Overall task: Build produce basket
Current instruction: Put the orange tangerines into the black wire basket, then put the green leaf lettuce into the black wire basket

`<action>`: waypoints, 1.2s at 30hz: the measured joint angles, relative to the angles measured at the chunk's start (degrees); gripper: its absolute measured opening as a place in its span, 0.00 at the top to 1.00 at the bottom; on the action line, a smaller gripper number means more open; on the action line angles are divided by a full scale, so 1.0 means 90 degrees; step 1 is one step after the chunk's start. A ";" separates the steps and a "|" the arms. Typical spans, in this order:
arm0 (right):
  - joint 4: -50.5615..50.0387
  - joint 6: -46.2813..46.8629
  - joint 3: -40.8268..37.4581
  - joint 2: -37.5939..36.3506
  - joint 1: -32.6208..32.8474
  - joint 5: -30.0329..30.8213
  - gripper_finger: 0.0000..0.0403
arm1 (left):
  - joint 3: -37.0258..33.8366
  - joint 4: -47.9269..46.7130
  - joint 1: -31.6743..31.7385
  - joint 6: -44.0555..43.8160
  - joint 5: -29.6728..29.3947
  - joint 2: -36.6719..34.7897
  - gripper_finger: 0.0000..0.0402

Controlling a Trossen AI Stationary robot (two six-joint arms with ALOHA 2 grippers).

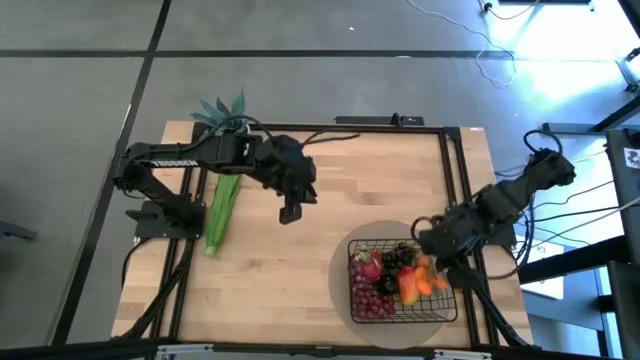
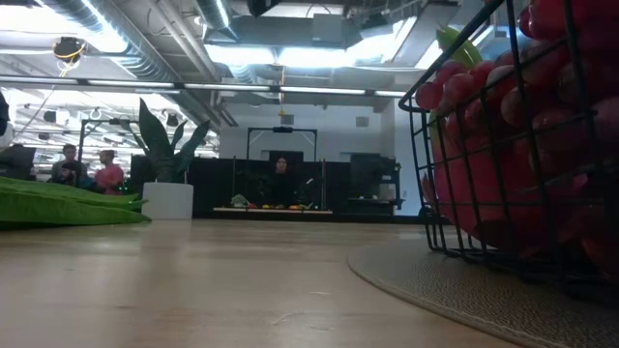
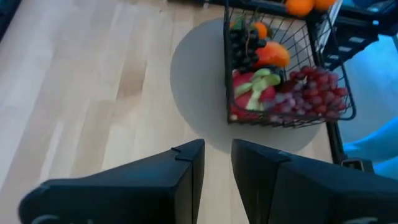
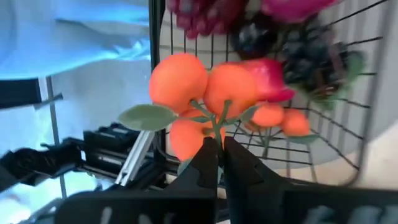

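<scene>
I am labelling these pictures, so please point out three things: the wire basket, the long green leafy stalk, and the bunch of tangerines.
basket (image 1: 354, 300): high view, on its left wire wall.
green leafy stalk (image 1: 224, 208): high view, on the middle of its length.
tangerines (image 4: 180, 78): right wrist view, on the upper left fruit of the bunch.

You look straight down from overhead, and level from the tabletop. Both wrist cameras face the basket (image 3: 283, 81) closely, a sight all views share.

Wooden table (image 1: 300, 270): grey mat (image 1: 340, 275), green stalk (image 1: 222, 212).
</scene>
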 joint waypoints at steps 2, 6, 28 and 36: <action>0.0326 -0.0013 -0.0446 0.0002 0.0109 -0.0152 1.00 | 0.0000 0.0097 -0.0100 -0.0115 -0.0082 0.0000 0.83; 0.1028 -0.0120 -0.1336 0.0002 0.0209 -0.0409 1.00 | 0.0000 0.0324 -0.0277 -0.0178 -0.0170 0.0000 0.83; 0.2387 -0.0527 -0.2322 0.0002 0.0222 -0.0372 0.89 | 0.0000 0.0254 -0.0418 -0.0506 -0.0169 0.0000 0.83; 0.2252 -0.0651 -0.2175 -0.0001 0.0167 -0.0463 0.82 | 0.0000 -0.0307 -0.0418 -0.1343 -0.0255 0.0002 0.83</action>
